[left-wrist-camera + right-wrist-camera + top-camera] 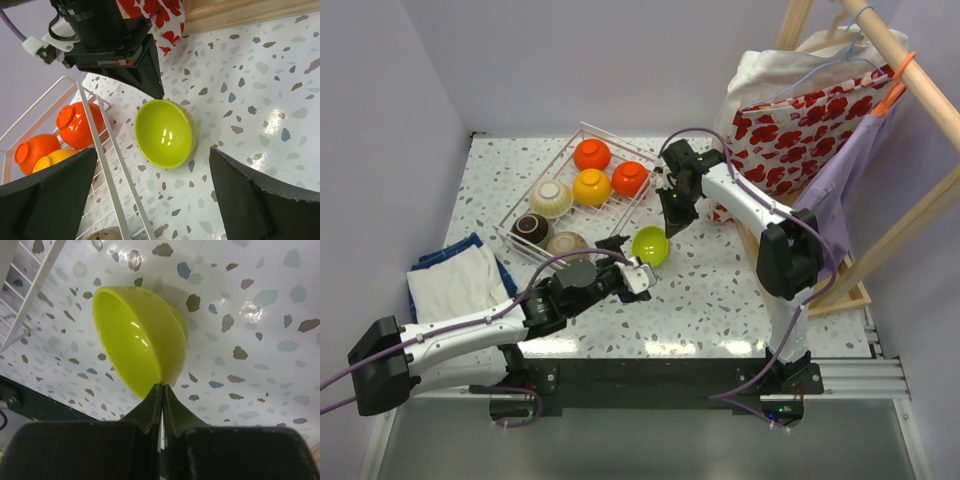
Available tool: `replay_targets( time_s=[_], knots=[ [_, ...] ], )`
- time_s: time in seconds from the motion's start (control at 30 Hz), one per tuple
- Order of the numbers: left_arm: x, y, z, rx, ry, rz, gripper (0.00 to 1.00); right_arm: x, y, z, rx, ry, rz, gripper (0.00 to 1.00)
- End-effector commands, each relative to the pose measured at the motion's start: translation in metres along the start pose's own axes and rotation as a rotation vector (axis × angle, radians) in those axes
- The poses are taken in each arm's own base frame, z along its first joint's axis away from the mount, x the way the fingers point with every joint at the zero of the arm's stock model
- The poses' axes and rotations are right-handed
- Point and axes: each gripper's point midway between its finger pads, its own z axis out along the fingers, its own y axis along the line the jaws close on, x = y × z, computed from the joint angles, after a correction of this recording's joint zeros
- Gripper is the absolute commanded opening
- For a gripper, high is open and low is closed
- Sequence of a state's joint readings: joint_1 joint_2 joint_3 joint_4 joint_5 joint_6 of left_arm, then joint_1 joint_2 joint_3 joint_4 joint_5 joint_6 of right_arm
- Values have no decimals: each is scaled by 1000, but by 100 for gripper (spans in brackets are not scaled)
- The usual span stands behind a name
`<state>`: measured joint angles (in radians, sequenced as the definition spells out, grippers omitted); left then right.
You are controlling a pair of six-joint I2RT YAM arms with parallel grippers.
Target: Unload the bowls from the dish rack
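Terrazzo table (720,290): the set-down surface. White wire dish rack (540,176): holds the other bowls (592,186). Left gripper (636,265): fingers spread wide either side of the load, no contact. Right gripper (161,390): fingers pinched closed on the rim of the lime green bowl (165,132), which is tilted just outside the rack. Level the bowl, seat it on bare table clear of the rack, then release.

Lime green round bowl (165,132): smooth, glossy, bright glints inside; ceramic or plastic, can't tell.
Orange-red round bowl (592,154): smooth, glossy.
Thin white wire dish rack (102,150): coated metal wire, smooth, slight sheen.
Speckled terrazzo-look table top (260,90): smooth, semi-gloss, light spots reflected.
Pale wooden clothes rack (910,65): bare wood, matt.
White towel w/ blue edge (455,282): soft cloth, matt, creased.
Red-flowered white fabric (800,125): cloth, matt.
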<state>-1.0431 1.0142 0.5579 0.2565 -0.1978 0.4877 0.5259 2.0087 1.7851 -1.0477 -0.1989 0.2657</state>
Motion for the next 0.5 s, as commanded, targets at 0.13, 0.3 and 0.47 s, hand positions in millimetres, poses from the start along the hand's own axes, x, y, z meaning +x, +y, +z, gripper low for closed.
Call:
replay_targets(
  time_s=[0.13,0.3,0.47],
  knots=[
    [-21,12,-5,-63,-68,-170,100,-26,-1,-15,-15,-222,-25,0],
    [-13,30,-6,-177,-40,-234,100,-17,-21,-5,62,-253,-19,0],
    [-7,47,-4,-233,-31,-333,100,-15,-26,4,70,-278,-9,0]
  ],
)
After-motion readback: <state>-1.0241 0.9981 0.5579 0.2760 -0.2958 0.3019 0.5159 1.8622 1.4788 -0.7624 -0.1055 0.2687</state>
